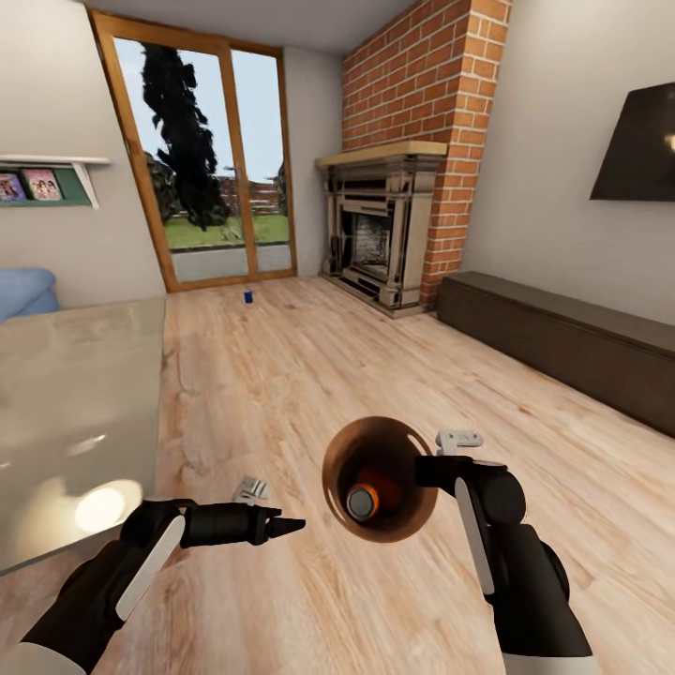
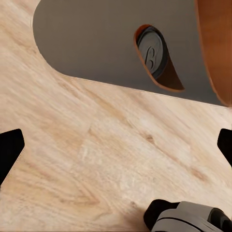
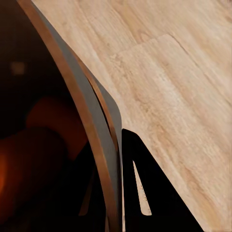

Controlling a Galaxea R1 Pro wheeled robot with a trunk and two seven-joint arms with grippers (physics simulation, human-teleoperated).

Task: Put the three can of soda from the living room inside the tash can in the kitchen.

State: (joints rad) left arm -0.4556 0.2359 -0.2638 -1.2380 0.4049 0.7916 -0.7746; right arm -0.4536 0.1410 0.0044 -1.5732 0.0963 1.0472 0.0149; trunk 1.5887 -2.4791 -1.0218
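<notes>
My right gripper [image 1: 427, 469] is shut on the rim of the tash can [image 1: 375, 441], a round brown wooden bucket held above the plank floor. Inside it lies an orange can of soda [image 1: 364, 502] with its grey top up, and more orange shows beside it. The right wrist view has the bucket wall [image 3: 92, 130] pinched between my fingers [image 3: 145, 193]. Through the hand-hole in the left wrist view I see a can's grey top [image 2: 152, 53]. My left gripper [image 1: 281, 525] is open and empty, just left of the bucket. A dark blue can of soda [image 1: 248, 296] stands far off on the floor by the glass doors.
A shiny low table [image 1: 75, 403] fills the left side, with a blue sofa [image 1: 23, 291] behind it. The brick fireplace [image 1: 380, 234] is ahead on the right, a long dark bench [image 1: 562, 342] lines the right wall under a TV [image 1: 637, 145]. Plank floor runs to the glass doors [image 1: 206, 169].
</notes>
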